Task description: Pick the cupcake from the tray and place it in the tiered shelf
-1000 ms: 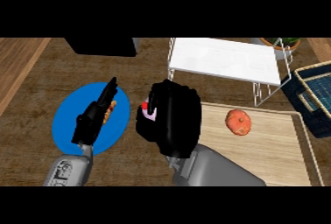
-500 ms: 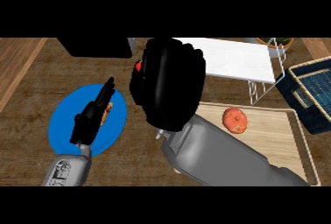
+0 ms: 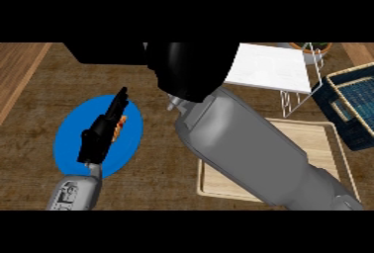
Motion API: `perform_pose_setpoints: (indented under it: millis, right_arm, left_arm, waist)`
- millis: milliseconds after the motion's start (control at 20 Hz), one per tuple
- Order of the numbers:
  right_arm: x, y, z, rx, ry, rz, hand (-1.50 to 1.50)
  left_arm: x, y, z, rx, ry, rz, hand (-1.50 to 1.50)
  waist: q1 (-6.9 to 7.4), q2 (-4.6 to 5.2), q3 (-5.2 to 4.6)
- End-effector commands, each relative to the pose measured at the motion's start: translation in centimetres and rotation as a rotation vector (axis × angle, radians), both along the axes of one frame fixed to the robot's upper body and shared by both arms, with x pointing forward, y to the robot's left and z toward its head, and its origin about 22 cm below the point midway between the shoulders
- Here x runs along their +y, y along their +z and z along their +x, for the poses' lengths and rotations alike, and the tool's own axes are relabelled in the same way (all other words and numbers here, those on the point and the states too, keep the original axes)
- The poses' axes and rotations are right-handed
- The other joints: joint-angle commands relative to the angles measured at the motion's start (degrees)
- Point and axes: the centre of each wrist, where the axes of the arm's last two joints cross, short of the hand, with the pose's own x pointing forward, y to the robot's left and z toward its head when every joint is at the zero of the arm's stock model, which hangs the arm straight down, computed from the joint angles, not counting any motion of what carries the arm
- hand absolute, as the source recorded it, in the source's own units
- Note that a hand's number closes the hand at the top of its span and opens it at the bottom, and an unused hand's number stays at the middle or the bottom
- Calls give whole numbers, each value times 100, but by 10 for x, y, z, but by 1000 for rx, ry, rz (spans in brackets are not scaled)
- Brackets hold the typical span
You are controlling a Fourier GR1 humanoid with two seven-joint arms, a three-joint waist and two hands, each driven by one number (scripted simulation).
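The counter [image 3: 44, 148] is a dark brown mat-like top with a paler wooden strip along its left edge. The right forearm [image 3: 256, 153] is the biggest thing on it — a grey limb running up from the lower right and covering most of the wooden tray [image 3: 321, 143], of which only the right side and the lower left corner show. At the arm's end the right hand [image 3: 191, 66] is a black mass raised near the top of the view, just left of the white shelf [image 3: 266, 71]; whether its fingers are clenched, released or closed round something cannot be told from here. The cupcake cannot be seen anywhere: not on the bare part of the tray, not on the white shelf top, and the right hand and arm hide whatever lies behind them. The shelf's white wire legs [image 3: 296, 101] show at its right side, next to a dark blue basket [image 3: 354, 106] at the right edge. At the left lies a blue plate [image 3: 73, 143], with the left hand [image 3: 106, 128] over it — fingers straight and together, released, pointing up the view, holding nothing. Just beside those fingers a small orange item [image 3: 124, 123] rests on the plate, too hidden to identify. A black box [image 3: 102, 52] sits at the top left.
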Motion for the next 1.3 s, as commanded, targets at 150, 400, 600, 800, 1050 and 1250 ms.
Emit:
perform_pose_setpoints:
  millis: [150,400,600,800,1050,1250]
  right_arm:
    - [0,37,13,29,-208,124,150]
    - [-9,33,32,35,-225,70,150]
    - [-14,55,44,21,-245,-18,150]
    - [-27,13,68,26,-272,-29,150]
    - [-25,-2,84,-9,-280,-176,150]
    - [-37,-5,101,-26,-252,-134,150]
  left_arm:
    - [14,5,-3,3,11,9,0]
    - [11,-9,-11,2,7,-9,0]
    - [1,4,2,-3,18,9,0]
    - [6,8,-8,-16,4,-2,0]
    - [9,8,0,5,34,10,0]
    - [10,23,6,-3,-8,14,0]
  waist:
    - [-74,14,8]
    - [-95,33,8]
    - [-115,36,9]
    - [-79,47,11]
    - [-84,54,11]
    - [-49,62,12]
